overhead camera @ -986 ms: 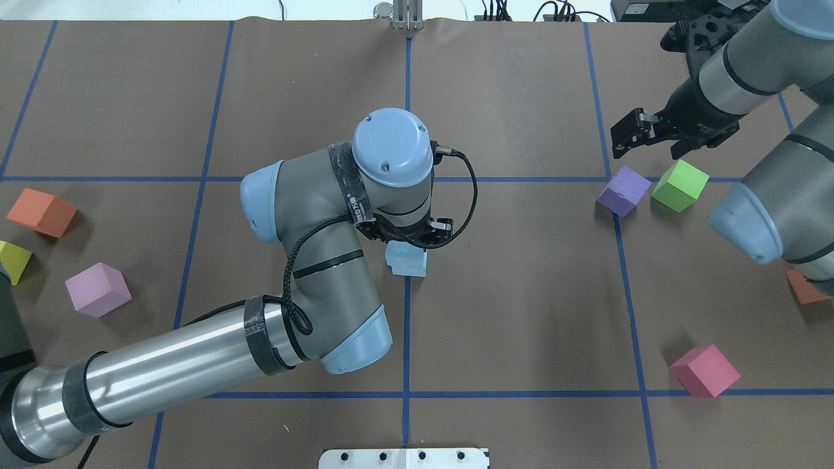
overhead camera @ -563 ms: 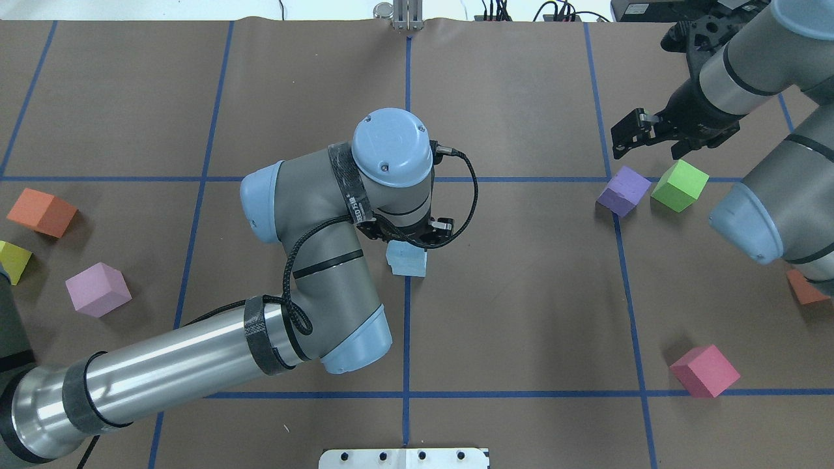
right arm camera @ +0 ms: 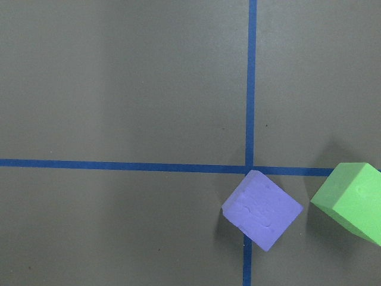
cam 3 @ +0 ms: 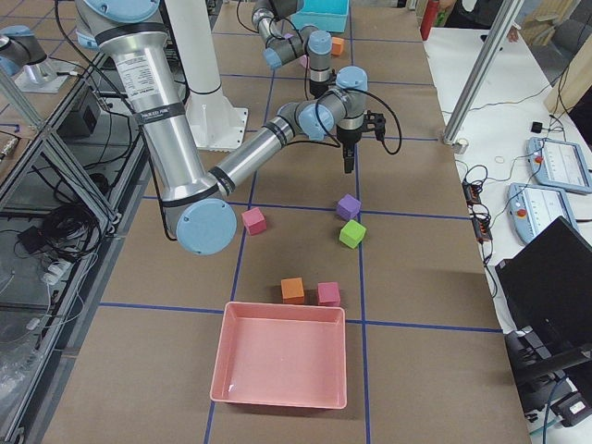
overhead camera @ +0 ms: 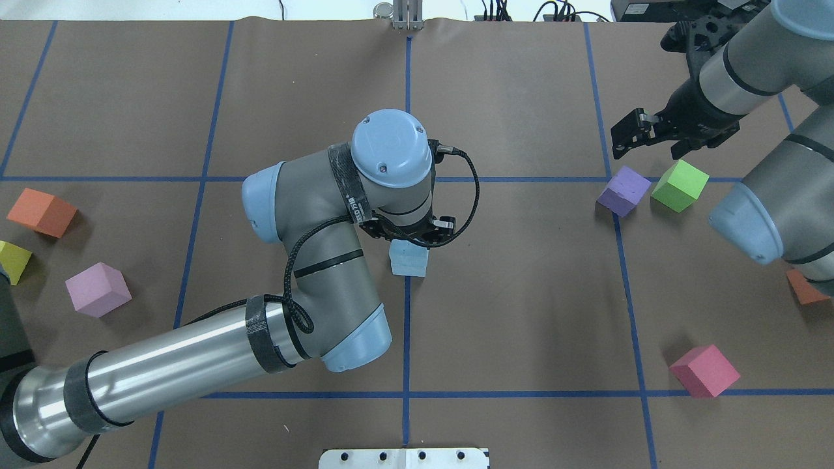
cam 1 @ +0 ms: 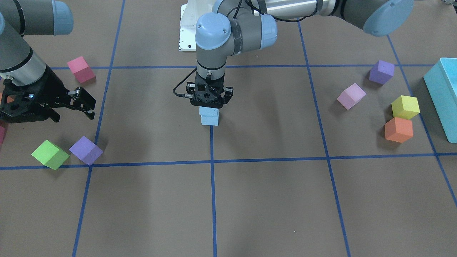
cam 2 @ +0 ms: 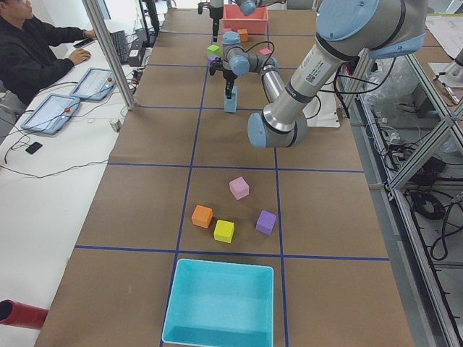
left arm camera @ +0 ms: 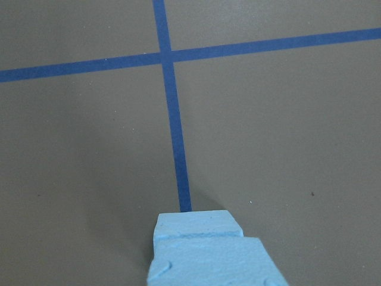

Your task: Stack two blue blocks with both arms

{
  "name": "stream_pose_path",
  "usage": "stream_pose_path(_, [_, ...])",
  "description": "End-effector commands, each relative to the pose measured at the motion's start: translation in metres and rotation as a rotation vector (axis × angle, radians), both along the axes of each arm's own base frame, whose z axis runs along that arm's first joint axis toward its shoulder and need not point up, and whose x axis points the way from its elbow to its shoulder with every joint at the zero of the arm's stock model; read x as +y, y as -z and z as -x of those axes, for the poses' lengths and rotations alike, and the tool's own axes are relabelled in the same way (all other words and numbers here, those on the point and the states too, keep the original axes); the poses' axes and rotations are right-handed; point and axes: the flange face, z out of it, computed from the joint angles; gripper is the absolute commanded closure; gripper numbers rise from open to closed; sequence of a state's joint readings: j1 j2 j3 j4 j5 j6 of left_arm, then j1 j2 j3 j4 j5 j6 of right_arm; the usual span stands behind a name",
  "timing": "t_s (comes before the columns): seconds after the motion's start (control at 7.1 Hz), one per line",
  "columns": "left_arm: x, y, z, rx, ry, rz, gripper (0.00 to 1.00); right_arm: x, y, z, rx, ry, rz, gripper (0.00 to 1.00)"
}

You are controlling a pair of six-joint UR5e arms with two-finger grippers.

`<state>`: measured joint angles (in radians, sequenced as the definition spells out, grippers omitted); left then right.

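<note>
On the brown bench (cam 1: 271,200), the left hand (cam 1: 209,106) grips the top blue block (cam 1: 209,111), resting on the bottom blue block (cam 1: 210,120) below; the right hand (cam 1: 89,107) is open.

- Bright, even overhead light; soft shadows on brown paper worktop (cam 1: 271,200).
- Glare streak along grey jointed left arm (overhead camera: 163,378).
- Left wrist view: pale blue foam cubes (left arm camera: 208,256) slightly soft.

The top block (cam 1: 209,111) sits on the bottom block (cam 1: 210,120), mid surface (cam 1: 271,200), right under the left end effector (cam 1: 209,106).
</note>
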<state>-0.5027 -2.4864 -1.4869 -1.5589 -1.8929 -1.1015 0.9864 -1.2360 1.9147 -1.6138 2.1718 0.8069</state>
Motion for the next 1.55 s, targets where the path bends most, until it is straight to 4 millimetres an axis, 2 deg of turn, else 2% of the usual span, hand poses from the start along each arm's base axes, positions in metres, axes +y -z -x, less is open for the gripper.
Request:
stream_pose_path(0.0, [-0.001, -0.002, 0.002, -0.003, 0.003, 0.003, 0.44, 0.000, -0.001, 0.000, 0.002, -0.001, 0.001, 0.00])
stream_pose_path(0.28, [-0.001, -0.007, 0.002, -0.007, 0.003, 0.005, 0.42, 0.000, -0.001, 0.000, 0.003, -0.001, 0.000, 0.00])
stream_pose_path(0.42, [-0.002, -0.007, 0.003, -0.007, 0.004, 0.005, 0.37, 0.000, -0.001, 0.000, 0.003, -0.002, 0.001, 0.00])
stream_pose_path(0.56, [-0.002, -0.008, 0.003, -0.007, 0.002, 0.002, 0.26, -0.001, 0.000, 0.000, 0.002, -0.002, -0.001, 0.00])
stream_pose_path(1.13, [0.002, 0.000, 0.006, 0.008, 0.004, 0.000, 0.21, -0.001, -0.002, 0.000, 0.004, -0.002, 0.002, 0.00])
stream_pose_path(1.41, [0.000, 0.009, 0.017, 0.026, 0.013, -0.012, 0.13, 0.000, 0.000, 0.000, 0.000, 0.001, 0.000, 0.00])
